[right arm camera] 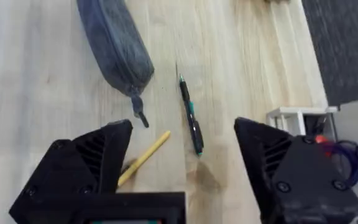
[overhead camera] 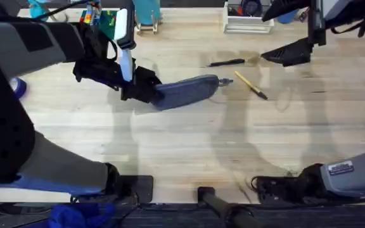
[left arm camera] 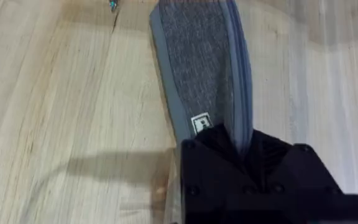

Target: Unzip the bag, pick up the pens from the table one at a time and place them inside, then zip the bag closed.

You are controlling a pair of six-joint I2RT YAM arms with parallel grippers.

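Observation:
The blue-grey bag (overhead camera: 192, 90) lies on its side mid-table, its zipper pull (overhead camera: 225, 81) pointing right. My left gripper (overhead camera: 146, 90) is shut on the bag's left end, and in the left wrist view the black fingers (left arm camera: 229, 152) pinch the fabric of the bag (left arm camera: 201, 68). A black pen (overhead camera: 227, 62) and a yellow pen (overhead camera: 251, 84) lie on the table (overhead camera: 189, 145) just right of the bag. My right gripper (overhead camera: 289, 54) hovers open beyond them. The right wrist view takes in the bag (right arm camera: 117, 43), the black pen (right arm camera: 191, 118) and the yellow pen (right arm camera: 145, 155).
A white rack (overhead camera: 249, 22) stands at the back right edge. A blue stand (overhead camera: 146, 16) and small coloured items (overhead camera: 103, 19) sit at the back left. A blue object (overhead camera: 18, 87) lies at the far left.

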